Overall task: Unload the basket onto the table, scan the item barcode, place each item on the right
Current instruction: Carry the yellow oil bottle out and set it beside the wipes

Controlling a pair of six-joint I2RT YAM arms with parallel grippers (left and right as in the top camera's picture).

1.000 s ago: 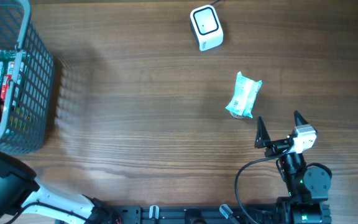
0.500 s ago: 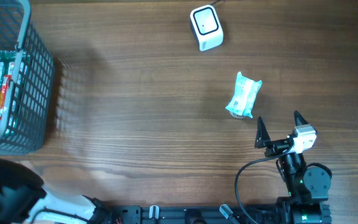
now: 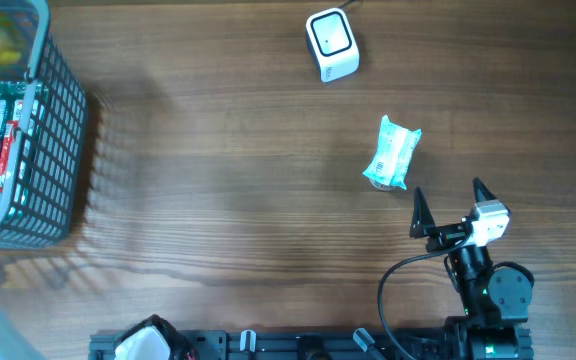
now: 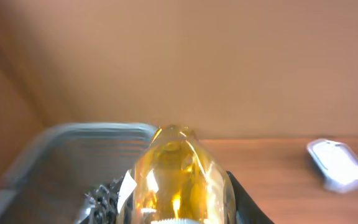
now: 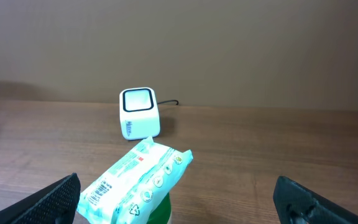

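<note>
1. Left gripper [image 4: 173,206]: the jaws are closed partway around a yellow bottle [image 4: 178,177], with a dark finger [image 4: 246,204] on either side of it. The bottle is clear and amber-yellow and points away from the wrist camera.
2. Bottle label: a white scrap shows on its left flank. No writing or barcode can be read on it.
3. Bottle position: it is held up over the grey wire basket [image 4: 73,138] at the table's left end. In the overhead view it shows only as a yellow blur over the basket's far corner.
4. Basket [image 3: 53,130] contents: packets with red and green printing, lettering too small to read.
5. Scanner [image 3: 330,44]: a white cube with a dark-framed window, standing at the table's far edge, well apart from the bottle. The small print on its front face is illegible.
6. Right gripper [image 3: 448,190]: jaws fully spread and holding nothing, held raised over the table's [image 3: 228,180] right side.
7. Wipes pack [image 3: 393,153]: pale teal and white, lying between the scanner and the right gripper and touching neither. There is printed text and a recycling-type symbol, but no brand can be made out.
</note>
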